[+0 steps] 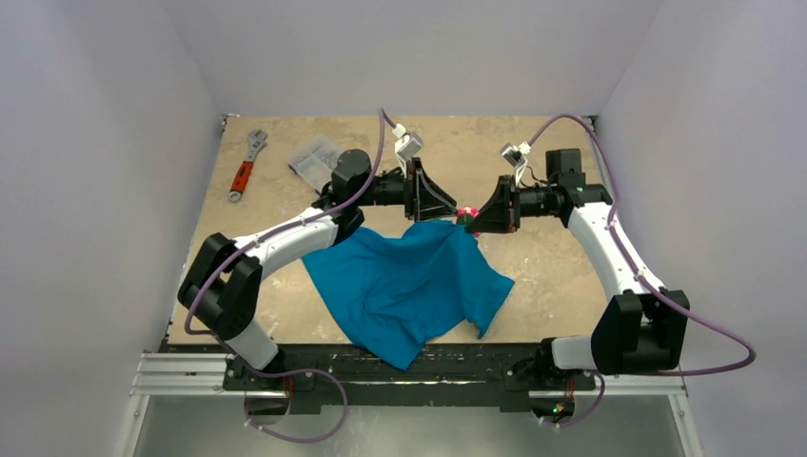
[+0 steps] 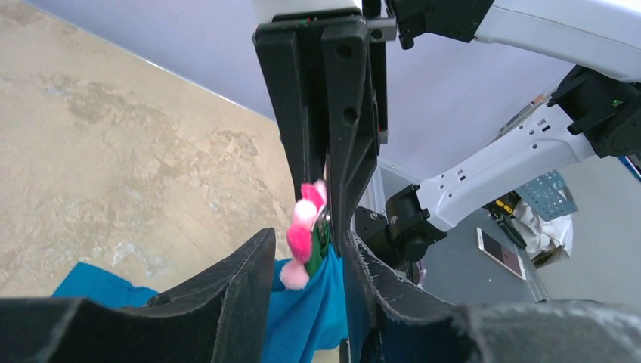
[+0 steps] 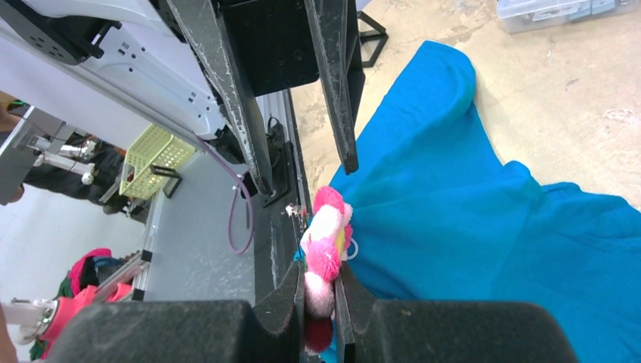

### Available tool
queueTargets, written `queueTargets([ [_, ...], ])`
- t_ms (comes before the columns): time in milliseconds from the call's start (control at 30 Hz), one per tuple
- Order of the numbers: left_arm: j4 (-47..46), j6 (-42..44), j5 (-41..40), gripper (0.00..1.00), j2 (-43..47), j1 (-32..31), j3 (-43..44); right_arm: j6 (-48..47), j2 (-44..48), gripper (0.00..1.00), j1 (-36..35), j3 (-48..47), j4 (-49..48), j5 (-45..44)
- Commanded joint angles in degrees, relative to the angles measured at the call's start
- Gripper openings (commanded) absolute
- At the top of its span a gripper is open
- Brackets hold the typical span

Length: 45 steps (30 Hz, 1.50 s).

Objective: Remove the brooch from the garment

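Observation:
The teal-blue garment (image 1: 409, 281) lies on the table, its top edge lifted between the two grippers. The pink-red brooch (image 1: 466, 211) with a yellow centre sits at that raised edge. My right gripper (image 3: 319, 276) is shut on the brooch (image 3: 325, 234), pinching its fluffy petals, and the garment (image 3: 469, 212) hangs to the left of it. My left gripper (image 2: 308, 257) is open, with a finger on each side of a fold of garment (image 2: 302, 318) just below the brooch (image 2: 302, 231). In the top view my left gripper (image 1: 433, 205) faces my right gripper (image 1: 479, 217) tip to tip.
A red-handled adjustable wrench (image 1: 246, 167) and a clear plastic box (image 1: 316, 157) lie at the far left of the tan table (image 1: 542, 271). The box also shows in the right wrist view (image 3: 559, 11). White walls enclose the table on three sides.

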<state>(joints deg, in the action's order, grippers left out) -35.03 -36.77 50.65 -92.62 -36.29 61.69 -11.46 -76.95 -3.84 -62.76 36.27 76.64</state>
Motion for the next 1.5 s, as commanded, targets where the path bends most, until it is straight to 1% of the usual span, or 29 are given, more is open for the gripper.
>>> queueTargets([
  [0,-2.14,3.12,2.29,0.37,-1.94,-1.37,4.68,-13.29,-1.86,0.00,-0.40,-4.73,13.32,3.23],
  [67,-2.15,3.63,2.56,0.37,-2.06,-1.83,5.09,-16.47,-2.51,0.00,-0.42,-5.75,16.01,2.97],
  [167,-2.54,4.25,2.26,0.36,-1.51,-1.89,4.93,-17.47,-2.81,0.00,-0.43,-6.23,17.24,2.55],
  [267,-1.88,6.16,2.09,0.30,-0.58,-2.17,4.84,-17.13,-2.86,0.00,-0.42,-5.89,17.08,2.80],
  [400,-1.35,7.75,2.23,0.24,-0.04,-2.83,4.84,-16.97,-3.03,0.03,-0.46,-5.79,17.08,2.99],
  [633,0.03,11.27,2.79,0.19,0.07,-4.26,4.84,-16.62,-2.73,0.08,-0.44,-5.71,17.25,2.99],
  [733,0.59,12.12,3.36,0.14,0.15,-4.44,4.80,-16.35,-2.76,0.10,-0.40,-5.66,17.12,3.12],
  [967,3.55,15.28,4.01,0.02,0.68,-4.61,3.65,-16.72,-3.67,0.18,-0.40,-6.50,17.92,3.34],
  [1033,3.76,15.66,4.05,0.00,0.61,-4.59,3.45,-18.48,-4.17,0.22,-0.36,-7.10,19.85,3.34],
  [1167,4.17,16.29,3.40,0.00,0.48,-4.50,3.43,-24.07,-6.18,0.37,0.63,-8.65,26.20,3.21],
  [1233,4.17,16.21,3.56,0.00,0.35,-4.57,3.60,-28.57,-7.46,0.41,1.69,-9.54,30.81,3.25],
  [1300,4.13,16.21,3.66,0.00,0.25,-4.50,3.61,-34.50,-9.16,0.41,2.93,-10.77,36.57,3.33],
  [1333,4.19,16.17,3.66,0.00,0.17,-4.49,3.61,-38.31,-10.17,0.40,3.48,-11.49,39.87,3.34],
  [1367,4.26,16.21,3.66,0.00,0.09,-4.51,3.61,-40.20,-10.93,0.36,3.64,-11.73,42.02,3.30],
  [1433,3.99,15.70,3.74,0.00,-0.16,-4.49,3.74,-40.93,-11.17,0.32,3.66,-11.52,42.30,2.81],
  [1467,3.82,15.42,3.82,0.00,-0.33,-4.53,3.91,-41.36,-11.00,0.32,3.66,-11.46,42.29,2.36],
])
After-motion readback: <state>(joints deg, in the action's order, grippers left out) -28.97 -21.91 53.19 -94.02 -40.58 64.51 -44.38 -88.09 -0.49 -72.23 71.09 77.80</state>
